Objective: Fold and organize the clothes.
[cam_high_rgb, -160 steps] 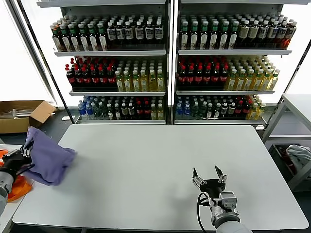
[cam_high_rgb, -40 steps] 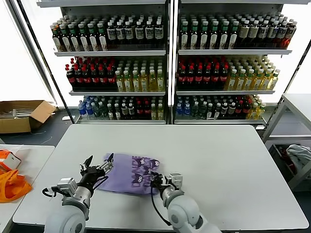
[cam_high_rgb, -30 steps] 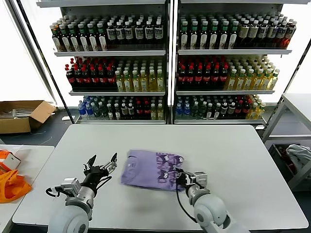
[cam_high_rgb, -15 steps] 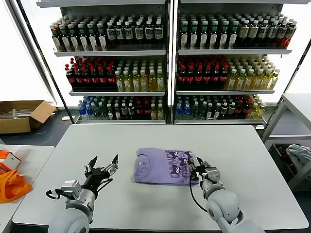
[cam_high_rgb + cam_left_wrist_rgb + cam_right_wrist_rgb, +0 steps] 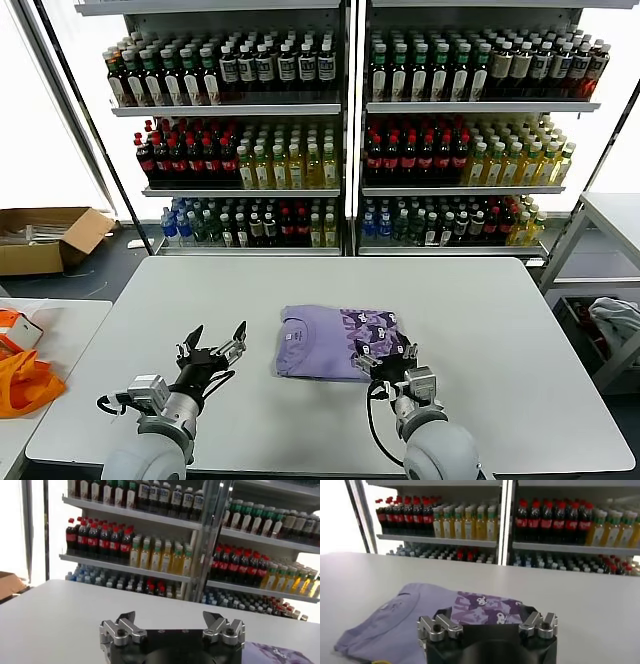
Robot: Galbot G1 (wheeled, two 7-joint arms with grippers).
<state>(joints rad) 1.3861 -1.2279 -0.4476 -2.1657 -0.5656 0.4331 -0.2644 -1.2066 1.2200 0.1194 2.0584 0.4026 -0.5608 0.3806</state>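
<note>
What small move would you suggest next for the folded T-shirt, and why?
Probably draw the right end effector back: it is open at the near edge of the lavender T-shirt, which lies folded flat. The left end effector waits open beside it.

T-shirt [image 5: 320, 342]: lavender, plain toward the worktop's left edge; its right portion carries rows of small dark cartoon figures. Worktop [image 5: 500, 320]: pale grey, unpatterned. Fabric [image 5: 22, 385] beyond the left edge: bright orange. Both grippers: black bodies, silver-grey fingers.
</note>
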